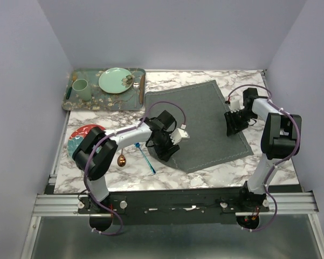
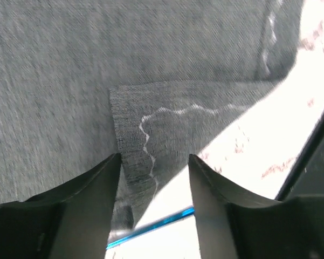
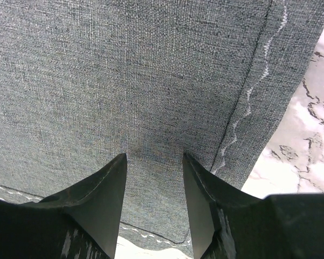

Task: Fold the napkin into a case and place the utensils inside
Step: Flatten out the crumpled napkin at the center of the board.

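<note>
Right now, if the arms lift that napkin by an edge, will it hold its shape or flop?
Probably floppy: the napkin lies flat, and one corner is turned over on itself. Its coarse weave should be grippy rather than slippery. It looks thin, so likely light; lifted at one edge, the rest would sag and drag.

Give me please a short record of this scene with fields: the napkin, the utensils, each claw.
napkin: dark grey, spread on the marble table, not yet a case; near left corner turned over
fork: blue, on the table left of the napkin, outside it
spoon: copper, left of the fork
left claw: open, fingers astride the turned corner
right claw: open, over the napkin near its right edge
tray: patterned green, far left
</note>
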